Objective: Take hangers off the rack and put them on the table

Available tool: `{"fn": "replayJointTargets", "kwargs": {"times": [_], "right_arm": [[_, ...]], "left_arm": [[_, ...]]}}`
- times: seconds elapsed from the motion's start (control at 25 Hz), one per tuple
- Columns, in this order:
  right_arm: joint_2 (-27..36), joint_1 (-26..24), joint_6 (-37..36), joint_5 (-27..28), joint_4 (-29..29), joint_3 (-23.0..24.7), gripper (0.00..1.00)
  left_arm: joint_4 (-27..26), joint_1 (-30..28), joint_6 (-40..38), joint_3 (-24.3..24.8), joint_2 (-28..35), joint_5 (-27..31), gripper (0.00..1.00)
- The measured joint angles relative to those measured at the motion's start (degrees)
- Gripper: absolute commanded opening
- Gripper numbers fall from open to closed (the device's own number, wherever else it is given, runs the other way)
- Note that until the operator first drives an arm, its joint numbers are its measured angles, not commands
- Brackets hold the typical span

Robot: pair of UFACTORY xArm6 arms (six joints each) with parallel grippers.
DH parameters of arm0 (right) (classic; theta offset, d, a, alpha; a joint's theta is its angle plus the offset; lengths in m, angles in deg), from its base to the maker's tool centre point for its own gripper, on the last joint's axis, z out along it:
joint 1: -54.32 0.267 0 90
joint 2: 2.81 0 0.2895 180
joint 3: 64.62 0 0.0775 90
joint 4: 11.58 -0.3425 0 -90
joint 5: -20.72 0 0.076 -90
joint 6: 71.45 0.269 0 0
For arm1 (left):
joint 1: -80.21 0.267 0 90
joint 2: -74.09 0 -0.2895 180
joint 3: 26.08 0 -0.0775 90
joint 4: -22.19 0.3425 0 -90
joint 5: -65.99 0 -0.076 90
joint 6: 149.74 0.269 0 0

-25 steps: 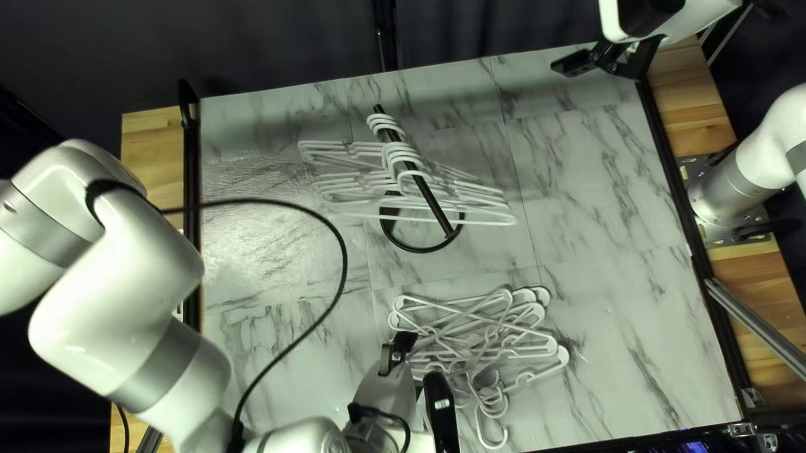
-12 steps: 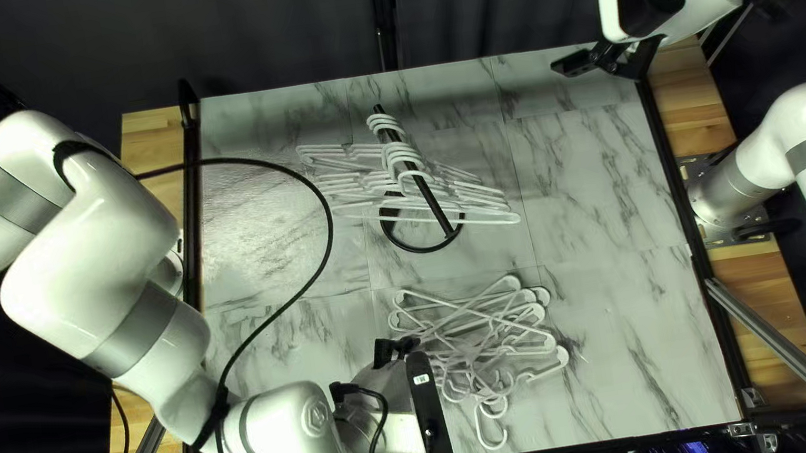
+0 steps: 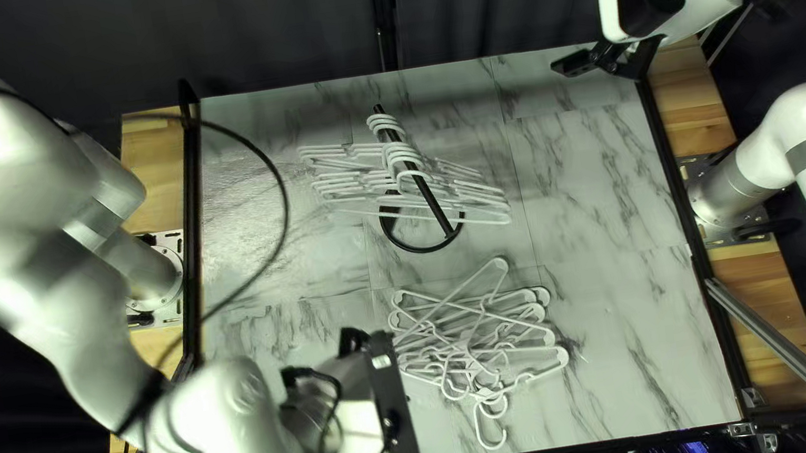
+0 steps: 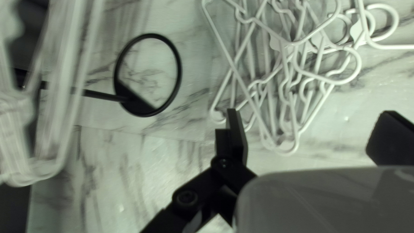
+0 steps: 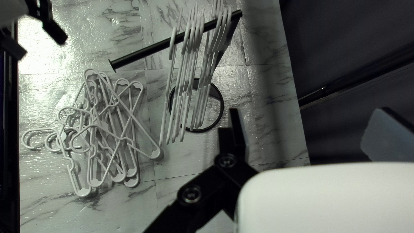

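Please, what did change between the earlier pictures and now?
The left gripper moved away from the pile, toward the left of the top left view; its fingers are open. The pile's top hanger shifted toward the rack. The rack and right gripper stayed put.

So the rack (image 3: 441,217) stands on the table (image 3: 601,197) around the middle, toward the far edge, with a bunch of hangers (image 3: 401,154) hooked along its bar and sticking out on both sides, and the curtain (image 3: 290,41) behind it all. The loose pile (image 3: 489,339) is flat on the table in front of the rack, just a bit to the right, hangers crisscrossed over each other, hooks mostly toward the near edge.
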State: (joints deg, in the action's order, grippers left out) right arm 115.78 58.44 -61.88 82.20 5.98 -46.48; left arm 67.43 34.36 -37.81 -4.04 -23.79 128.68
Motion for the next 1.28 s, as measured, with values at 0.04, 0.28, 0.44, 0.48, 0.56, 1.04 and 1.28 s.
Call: {"fn": "replayJointTargets", "kwargs": {"times": [0.04,0.28,0.44,0.48,0.56,1.04,1.28], "right_arm": [[0.0,0.0,0.0,0.0,0.0,0.0,1.00],[0.0,0.0,0.0,0.0,0.0,0.0,1.00],[0.0,0.0,0.0,0.0,0.0,0.0,1.00],[0.0,0.0,0.0,0.0,0.0,0.0,1.00],[0.0,0.0,0.0,0.0,0.0,0.0,1.00],[0.0,0.0,0.0,0.0,0.0,0.0,1.00],[0.0,0.0,0.0,0.0,0.0,0.0,1.00]], "left_arm": [[-1.0,0.1,1.7,0.6,2.5,0.7,1.00],[-6.5,4.5,18.8,0.7,15.6,6.4,1.00],[-10.9,11.9,35.9,-4.0,21.6,12.4,1.00],[-11.8,14.2,40.3,-5.8,22.5,13.8,1.00],[-13.9,19.1,48.8,-9.4,23.6,16.2,1.00],[-19.5,31.8,68.1,-17.1,24.9,20.7,1.00],[-19.5,31.8,68.1,-17.1,24.9,20.7,1.00]]}}
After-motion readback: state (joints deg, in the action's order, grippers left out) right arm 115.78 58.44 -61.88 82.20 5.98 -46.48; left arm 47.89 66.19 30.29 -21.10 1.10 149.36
